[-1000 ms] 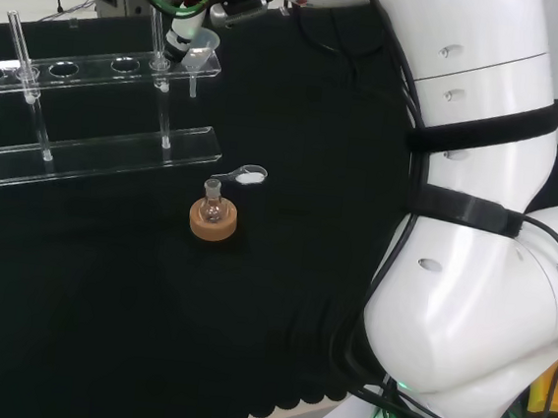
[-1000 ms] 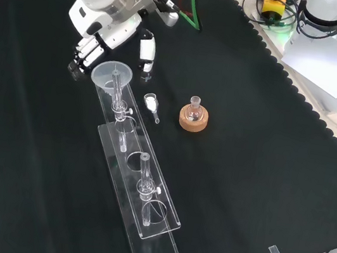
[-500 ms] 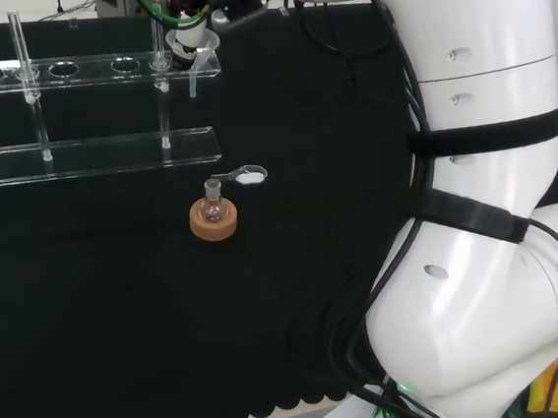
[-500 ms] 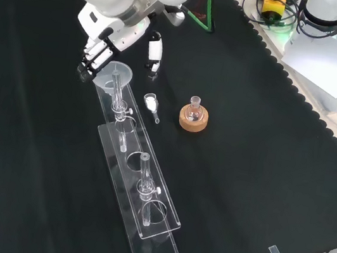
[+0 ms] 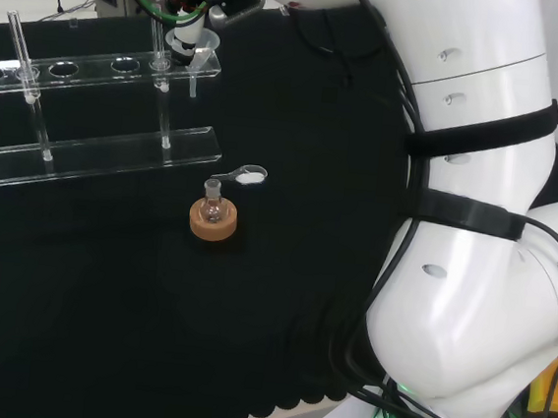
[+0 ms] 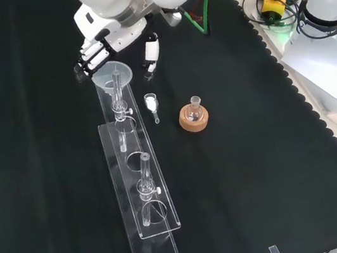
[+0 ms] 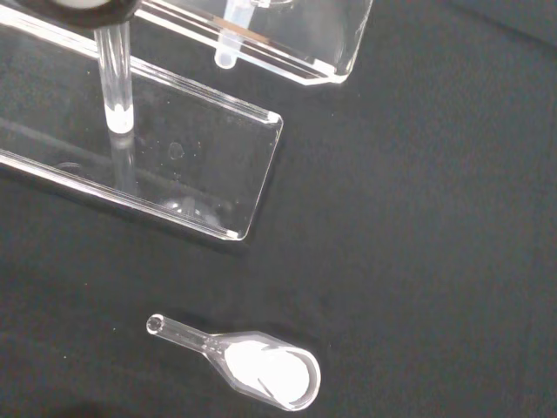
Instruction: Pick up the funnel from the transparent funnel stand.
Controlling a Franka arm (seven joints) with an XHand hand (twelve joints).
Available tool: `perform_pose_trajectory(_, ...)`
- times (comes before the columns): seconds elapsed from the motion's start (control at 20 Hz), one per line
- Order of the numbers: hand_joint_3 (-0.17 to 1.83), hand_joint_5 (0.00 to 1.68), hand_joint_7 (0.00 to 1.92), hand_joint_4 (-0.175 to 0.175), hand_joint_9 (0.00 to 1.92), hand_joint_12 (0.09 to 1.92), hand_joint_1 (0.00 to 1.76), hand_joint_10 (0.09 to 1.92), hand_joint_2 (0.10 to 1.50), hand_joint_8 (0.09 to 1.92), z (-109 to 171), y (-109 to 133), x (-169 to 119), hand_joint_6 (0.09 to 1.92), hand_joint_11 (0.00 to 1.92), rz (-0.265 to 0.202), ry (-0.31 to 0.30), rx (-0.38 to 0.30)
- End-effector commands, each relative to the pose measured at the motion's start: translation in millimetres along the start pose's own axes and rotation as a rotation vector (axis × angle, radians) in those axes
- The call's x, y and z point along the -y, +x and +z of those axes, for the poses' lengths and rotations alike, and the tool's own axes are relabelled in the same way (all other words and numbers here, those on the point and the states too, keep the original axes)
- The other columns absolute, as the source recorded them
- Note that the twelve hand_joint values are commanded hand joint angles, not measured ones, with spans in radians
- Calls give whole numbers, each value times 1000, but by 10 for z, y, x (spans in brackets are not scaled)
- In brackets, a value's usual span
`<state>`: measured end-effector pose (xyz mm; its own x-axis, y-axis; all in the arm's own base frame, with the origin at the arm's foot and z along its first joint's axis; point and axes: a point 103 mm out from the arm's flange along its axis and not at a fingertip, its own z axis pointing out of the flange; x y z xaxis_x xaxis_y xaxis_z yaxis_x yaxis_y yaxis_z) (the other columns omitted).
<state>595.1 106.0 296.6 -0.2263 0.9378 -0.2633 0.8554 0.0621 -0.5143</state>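
Note:
The clear funnel (image 6: 112,73) sits in the end hole of the transparent funnel stand (image 6: 145,195), its stem pointing down through the top shelf. My hand (image 6: 103,38) hovers just behind it in the front view. The fingers (image 6: 89,57) hang relaxed at the funnel's left rim and the thumb (image 6: 150,50) stands apart on its right, neither curled round it. In the head view the hand (image 5: 187,22) is right above the funnel (image 5: 205,43) at the right end of the stand (image 5: 106,153). The wrist view has the stand's base plate (image 7: 187,174) close below.
A small flask on a cork ring (image 6: 194,116) stands right of the stand in the front view, with a clear scoop of white powder (image 6: 151,104) between them; the scoop (image 7: 261,373) is also in the wrist view. Two upright glass posts (image 6: 143,172) rise from the stand.
The hand has come in closer to the funnel's rim over the last second, then eased back slightly. The funnel has stayed in the stand.

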Motion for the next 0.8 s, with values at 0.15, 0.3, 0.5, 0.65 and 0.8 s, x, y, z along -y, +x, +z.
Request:
perform_pose_trajectory(0.15,459,76,0,43,196,1374,719,850,638,524,113,-29,-107,87,592,-5,32,-8)
perform_pose_trajectory(0.3,493,87,0,44,210,1375,720,848,628,554,137,-35,-122,87,594,-6,34,-9)
perform_pose_trajectory(0.5,531,111,0,45,235,1374,721,839,614,594,138,-38,-121,87,597,-6,22,-3)
perform_pose_trajectory(0.65,542,120,7,44,250,1374,721,839,614,610,143,-57,-129,87,601,-5,12,-1)
perform_pose_trajectory(0.8,563,125,5,44,269,1367,724,821,608,633,143,-58,-129,87,607,-2,11,2)
